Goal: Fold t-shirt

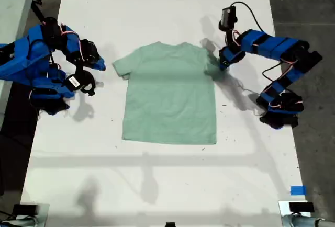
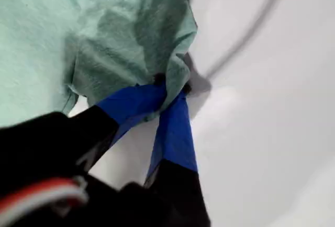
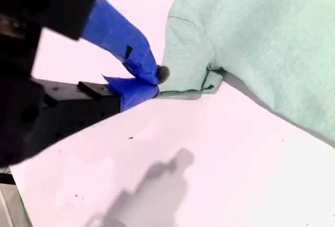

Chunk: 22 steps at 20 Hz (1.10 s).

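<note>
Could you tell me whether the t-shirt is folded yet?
Not yet: the t-shirt lies spread flat on the table, only one sleeve bunched in my first gripper.

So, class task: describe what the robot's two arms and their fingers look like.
Both my first arm and my second arm are bright blue plastic segments joined by black servo motors, with thin red, white and black cables looping between them. The fingers of my first gripper and my second gripper are black, wrapped in blue tape.

White table (image 1: 157, 185), blue tape (image 1: 297, 190) on it.
</note>
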Each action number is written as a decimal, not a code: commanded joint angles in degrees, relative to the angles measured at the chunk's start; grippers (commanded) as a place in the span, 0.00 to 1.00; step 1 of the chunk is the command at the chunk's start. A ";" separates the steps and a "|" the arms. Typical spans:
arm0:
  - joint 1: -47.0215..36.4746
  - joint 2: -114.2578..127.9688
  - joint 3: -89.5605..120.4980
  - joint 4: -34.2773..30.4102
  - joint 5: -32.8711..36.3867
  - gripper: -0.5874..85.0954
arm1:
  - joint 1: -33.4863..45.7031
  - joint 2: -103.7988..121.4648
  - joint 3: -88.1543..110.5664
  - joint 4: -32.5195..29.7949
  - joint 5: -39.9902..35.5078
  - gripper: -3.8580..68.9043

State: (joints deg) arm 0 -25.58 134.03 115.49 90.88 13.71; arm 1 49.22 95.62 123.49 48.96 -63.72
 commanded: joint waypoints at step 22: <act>-1.05 1.93 2.55 -1.76 0.09 0.01 | -27.86 -22.06 -67.15 27.33 27.07 0.05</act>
State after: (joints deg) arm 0 -25.58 135.79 118.48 90.88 13.71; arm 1 24.17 76.90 64.16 75.94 -38.06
